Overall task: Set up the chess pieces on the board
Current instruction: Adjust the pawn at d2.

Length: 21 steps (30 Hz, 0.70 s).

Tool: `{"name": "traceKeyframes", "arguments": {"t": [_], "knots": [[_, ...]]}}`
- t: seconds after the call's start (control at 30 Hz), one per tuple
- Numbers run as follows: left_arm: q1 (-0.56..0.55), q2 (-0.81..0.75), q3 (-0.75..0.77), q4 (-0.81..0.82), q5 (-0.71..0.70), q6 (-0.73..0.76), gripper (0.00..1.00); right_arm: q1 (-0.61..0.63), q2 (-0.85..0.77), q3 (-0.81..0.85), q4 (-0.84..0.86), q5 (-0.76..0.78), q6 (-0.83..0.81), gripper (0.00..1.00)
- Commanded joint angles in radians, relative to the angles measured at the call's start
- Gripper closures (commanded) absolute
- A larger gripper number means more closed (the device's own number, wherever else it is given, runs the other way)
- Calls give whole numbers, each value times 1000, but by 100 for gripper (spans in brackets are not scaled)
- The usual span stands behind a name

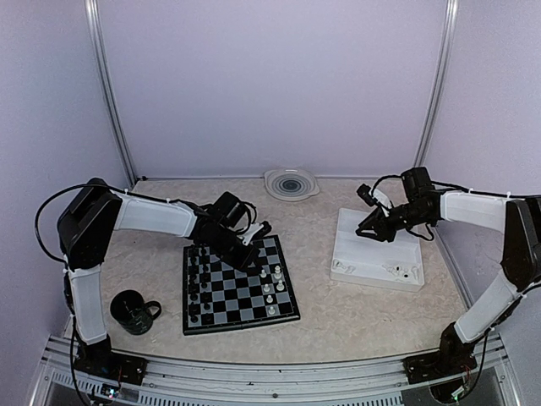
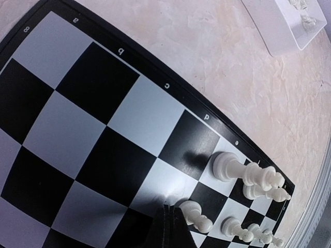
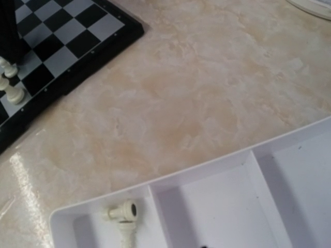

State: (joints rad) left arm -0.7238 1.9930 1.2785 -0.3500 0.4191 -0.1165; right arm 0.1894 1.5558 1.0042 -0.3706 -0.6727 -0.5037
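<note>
Chess pieces (image 2: pixel 232 168) are split between two spots here: most are standing on the board (image 1: pixel 238 292), and a few white ones are lying in the white tray (image 1: pixel 372 258) off at the board's 3 o'clock, well apart from it. From the overhead camera, the black men (image 1: pixel 198 283) are lined up down the board's 9 o'clock edge. A handful of white men (image 1: pixel 271 288) stand clustered toward the 3 o'clock edge, with plenty of bare squares between the two groups. The board itself lies a bit twisted on the table (image 1: pixel 338 321), toward 7 o'clock from the middle. The left gripper (image 2: pixel 166 214) hangs over the board's 12 o'clock end, close to the white cluster. Its wrist camera shows the two fingers pressed together with nothing between them, and the nearest white piece is just beside the tips at 3 o'clock. The right gripper (image 1: pixel 365 230) is over the tray's far half, its jaws part open with nothing between them, though its own camera barely catches the fingers. That camera does show a couple of white pieces (image 3: pixel 124 216) lying on their sides in the tray's corner compartment, at 7 o'clock in its view. A black mug (image 1: pixel 132 309) stands at the board's 8 o'clock, and a round white dish (image 1: pixel 292 183) sits at its 1 o'clock by the back wall.
</note>
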Motion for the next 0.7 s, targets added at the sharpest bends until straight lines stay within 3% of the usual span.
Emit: {"name": "traceKeyframes", "arguments": {"t": [0.0,0.67], "knots": [[-14,13,-4,-19,35,33,100,-10,19,29,-6,-8,-5,71],[34,16,44,15,19,-18,100,-9,40,38,-20,-24,-8,71]]}}
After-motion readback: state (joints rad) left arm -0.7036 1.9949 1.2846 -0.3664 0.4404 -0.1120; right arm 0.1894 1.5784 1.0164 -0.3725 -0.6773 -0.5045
